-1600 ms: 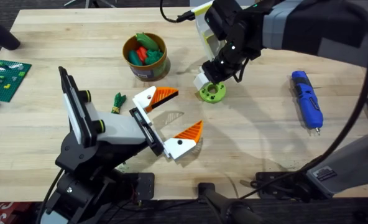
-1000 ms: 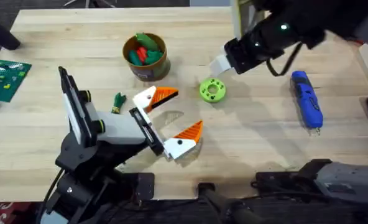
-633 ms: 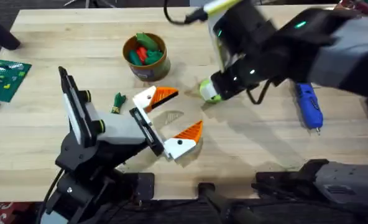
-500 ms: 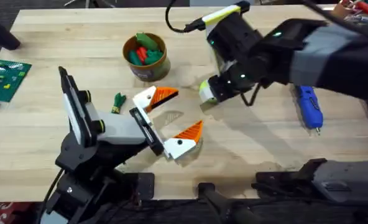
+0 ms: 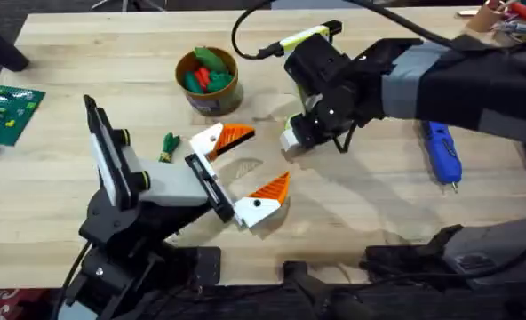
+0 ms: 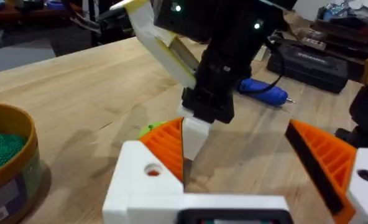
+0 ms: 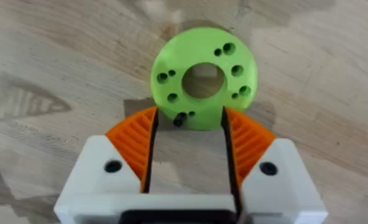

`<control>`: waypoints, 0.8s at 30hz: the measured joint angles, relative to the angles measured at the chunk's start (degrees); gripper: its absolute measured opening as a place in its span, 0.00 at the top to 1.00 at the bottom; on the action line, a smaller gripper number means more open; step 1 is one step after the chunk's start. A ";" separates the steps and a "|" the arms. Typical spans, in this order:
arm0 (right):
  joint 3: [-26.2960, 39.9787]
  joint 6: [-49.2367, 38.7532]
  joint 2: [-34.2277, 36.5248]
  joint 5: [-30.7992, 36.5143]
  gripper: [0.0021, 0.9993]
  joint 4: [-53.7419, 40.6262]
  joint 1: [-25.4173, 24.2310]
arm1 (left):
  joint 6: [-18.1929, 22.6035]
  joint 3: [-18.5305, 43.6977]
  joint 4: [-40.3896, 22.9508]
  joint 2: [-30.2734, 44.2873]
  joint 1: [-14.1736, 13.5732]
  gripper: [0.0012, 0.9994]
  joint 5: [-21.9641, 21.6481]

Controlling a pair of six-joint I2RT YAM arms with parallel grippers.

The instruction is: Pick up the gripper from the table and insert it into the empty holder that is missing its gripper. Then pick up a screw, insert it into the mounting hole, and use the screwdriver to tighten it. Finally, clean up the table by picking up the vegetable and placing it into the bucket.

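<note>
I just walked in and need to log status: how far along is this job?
Early. The right gripper is open over the lime-green ring, fingers straddling its edge. Nothing looks finished: the screwdriver lies untouched, the small dark green vegetable remains on the table beside the bucket. The left gripper hangs open, empty.

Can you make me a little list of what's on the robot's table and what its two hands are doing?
right hand: open, fingers on either side of the lime-green ring
left hand: open, holding nothing
bucket: at the back of the table, toy vegetables inside
small dark green vegetable: on the table, beside the left hand
blue screwdriver: lying on the table's right side
</note>
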 joint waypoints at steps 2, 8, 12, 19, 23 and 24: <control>0.00 -0.02 0.00 0.07 0.45 -0.01 0.00 | 0.00 0.00 0.00 0.00 0.00 0.02 0.00; 0.02 0.55 0.00 0.69 0.79 0.18 -0.18 | 0.00 0.00 -0.02 0.00 0.00 0.02 0.00; 0.04 0.61 0.00 -0.09 0.95 0.33 -0.13 | 0.00 0.00 0.00 0.01 0.00 0.02 0.00; 0.04 0.83 0.01 -0.47 0.99 0.45 -0.11 | 0.00 0.00 0.00 0.00 0.00 0.02 0.00; 0.20 0.82 -0.01 -0.57 0.99 0.30 -0.11 | 0.00 0.00 0.00 0.00 0.00 0.02 0.00; 0.28 0.81 -0.01 -0.62 0.99 0.21 -0.11 | 0.00 0.00 0.00 0.00 0.00 0.02 0.00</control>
